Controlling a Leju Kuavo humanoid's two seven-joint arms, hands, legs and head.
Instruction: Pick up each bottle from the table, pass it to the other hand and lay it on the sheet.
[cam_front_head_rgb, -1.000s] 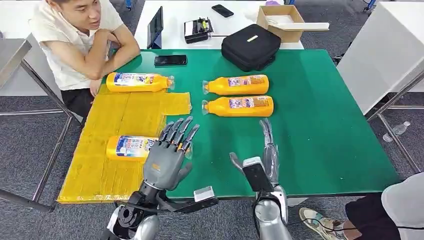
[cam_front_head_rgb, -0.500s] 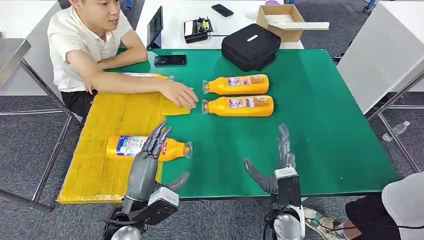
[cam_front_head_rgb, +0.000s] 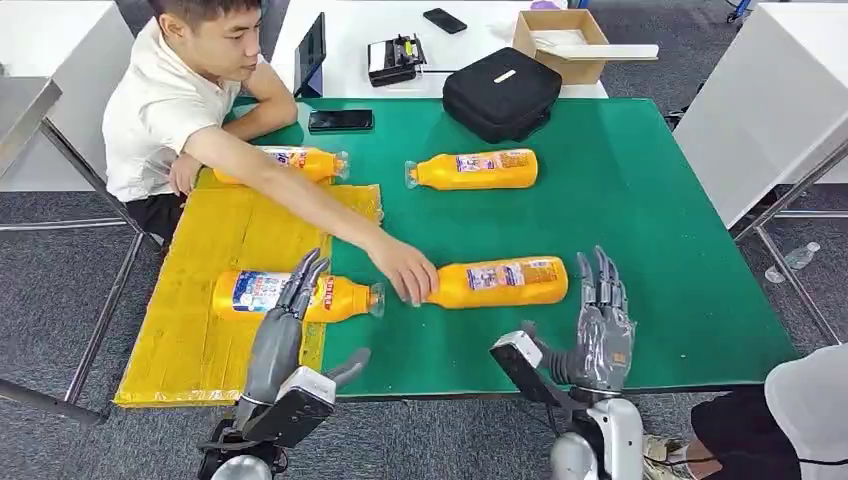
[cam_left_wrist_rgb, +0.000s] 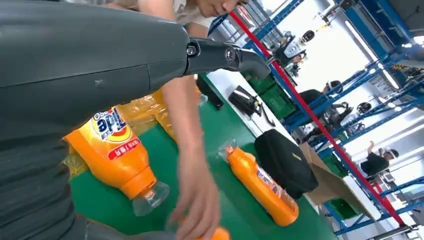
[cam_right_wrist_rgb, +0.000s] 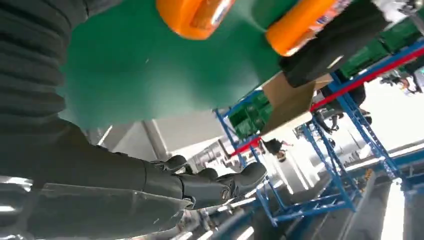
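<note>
Several orange bottles lie flat. One bottle rests on the yellow sheet, just beyond my left hand, which is open with fingers stretched toward it. A second bottle lies at the sheet's far edge, partly behind a person's arm. A third lies on the green table. A person's hand holds the neck end of a fourth bottle, which lies just left of my open right hand.
The person sits at the far left corner, arm reaching across the sheet. A black bag, a phone and a cardboard box are at the back. Another person's knee is at the front right.
The person has dragged the nearer table bottle toward the front edge, beside my right hand. My right hand has turned and moved slightly to the right. My left hand has turned and moved slightly to the left.
</note>
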